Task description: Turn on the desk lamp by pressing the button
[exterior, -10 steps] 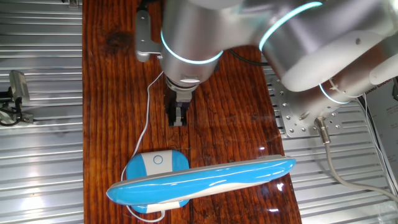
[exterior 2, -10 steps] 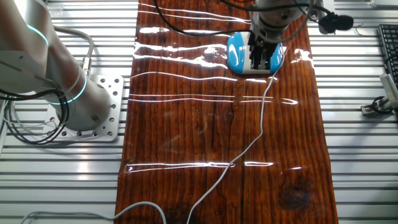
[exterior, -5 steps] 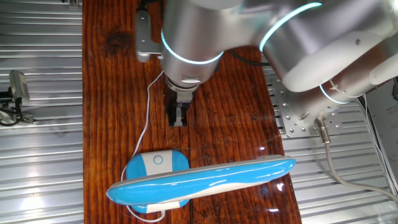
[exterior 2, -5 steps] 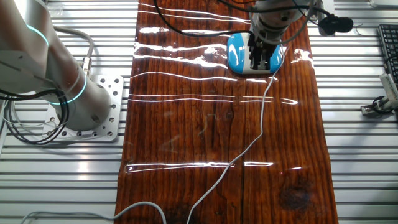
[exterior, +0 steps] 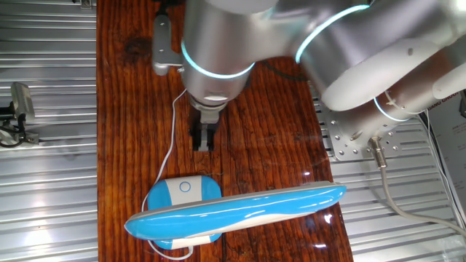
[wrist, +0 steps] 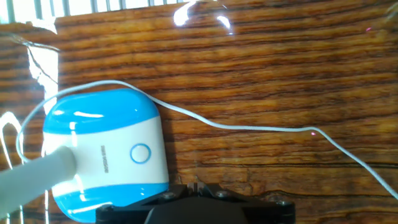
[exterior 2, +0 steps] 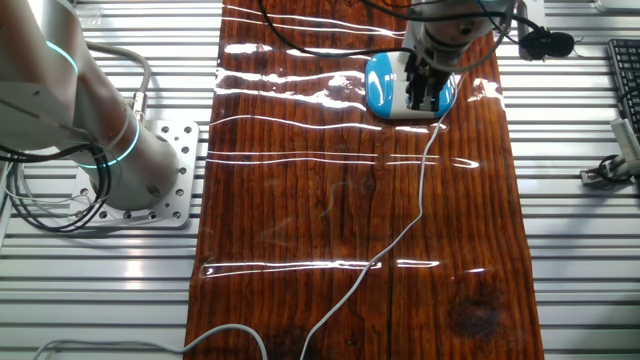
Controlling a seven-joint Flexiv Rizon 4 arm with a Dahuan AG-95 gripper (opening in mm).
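Note:
The desk lamp has a blue and white rounded base (exterior: 182, 195) with a ring-shaped button (exterior: 185, 187) on its white top. Its long blue head (exterior: 240, 209) stretches right across the front. My gripper (exterior: 203, 140) hangs over the wood just behind the base, fingers shut and empty, not touching the lamp. In the hand view the button (wrist: 140, 153) lies left of my fingertips (wrist: 198, 185), on the base (wrist: 106, 124). In the other fixed view my gripper (exterior 2: 421, 92) overlaps the base (exterior 2: 382, 85).
The lamp's thin white cord (exterior: 173, 124) runs from the base along the dark wooden table (exterior: 269, 131) past my gripper; it also crosses the hand view (wrist: 261, 129). Ribbed metal surfaces (exterior: 44, 182) flank the wood. A camera stand (exterior: 18, 109) sits at left.
My gripper has shifted slightly sideways, to the left in one fixed view, staying behind the lamp base. The lamp has not moved.

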